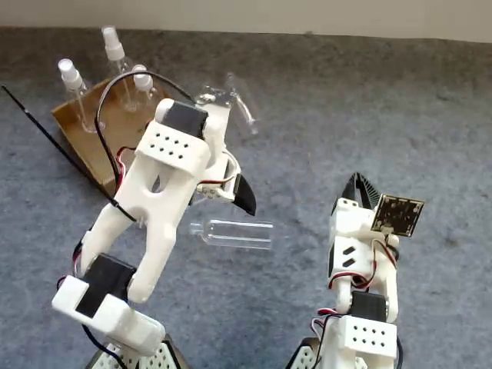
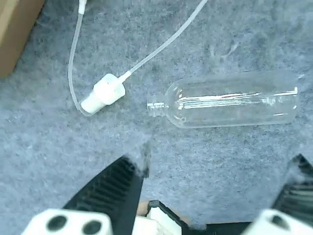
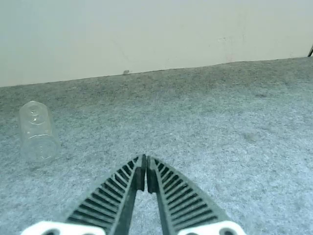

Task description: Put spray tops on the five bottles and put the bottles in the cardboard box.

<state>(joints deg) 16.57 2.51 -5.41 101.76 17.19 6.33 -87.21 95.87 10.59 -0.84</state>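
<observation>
A clear bottle with no top lies on its side on the grey carpet. In the left wrist view this bottle lies just beyond my left gripper, which is open with nothing between its fingers. A white spray top with a long tube lies beside the bottle's neck. My left gripper hangs over the spot beside the cardboard box. Three bottles with spray tops stand in the box. Another clear bottle lies past the left arm, end-on in the right wrist view. My right gripper is shut and holds nothing.
The right arm stands at the near right, apart from the bottles, with bare carpet ahead of it. A corner of the cardboard box lies close to the spray top. A pale wall bounds the far edge.
</observation>
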